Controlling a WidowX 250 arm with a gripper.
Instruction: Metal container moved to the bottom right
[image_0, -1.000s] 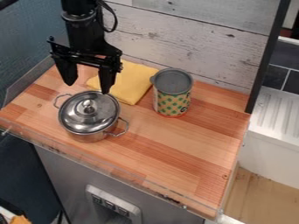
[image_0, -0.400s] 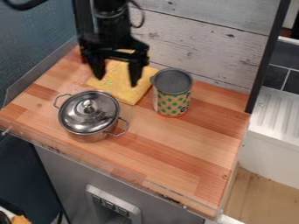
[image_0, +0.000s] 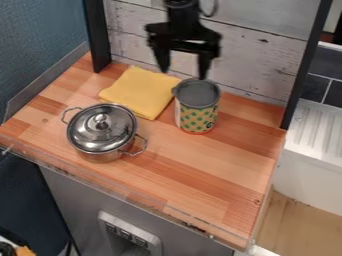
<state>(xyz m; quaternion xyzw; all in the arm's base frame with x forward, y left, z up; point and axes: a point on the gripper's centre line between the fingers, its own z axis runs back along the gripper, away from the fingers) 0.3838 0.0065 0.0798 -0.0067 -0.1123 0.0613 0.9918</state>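
Observation:
In the camera view, my black gripper (image_0: 184, 74) hangs open at the top, its two fingers well apart with nothing held between them. Its right finger ends just above the grey lid of the can (image_0: 197, 111), which has a green and tan pattern and stands upright at the back of the counter. A shiny metal pot (image_0: 101, 131) with a lid and two side handles sits at the left of the counter, below and to the left of the gripper. Whether the fingertip touches the can's lid I cannot tell.
A folded yellow cloth (image_0: 141, 91) lies between the pot and the can. The wooden counter (image_0: 200, 170) has a clear raised edge at its front, a white plank wall (image_0: 254, 60) behind, and dark posts at both back corners.
My gripper has moved right and slightly up, from above the pot, past the yellow cloth, to beside the top of the can. The pot, cloth and can have stayed put.

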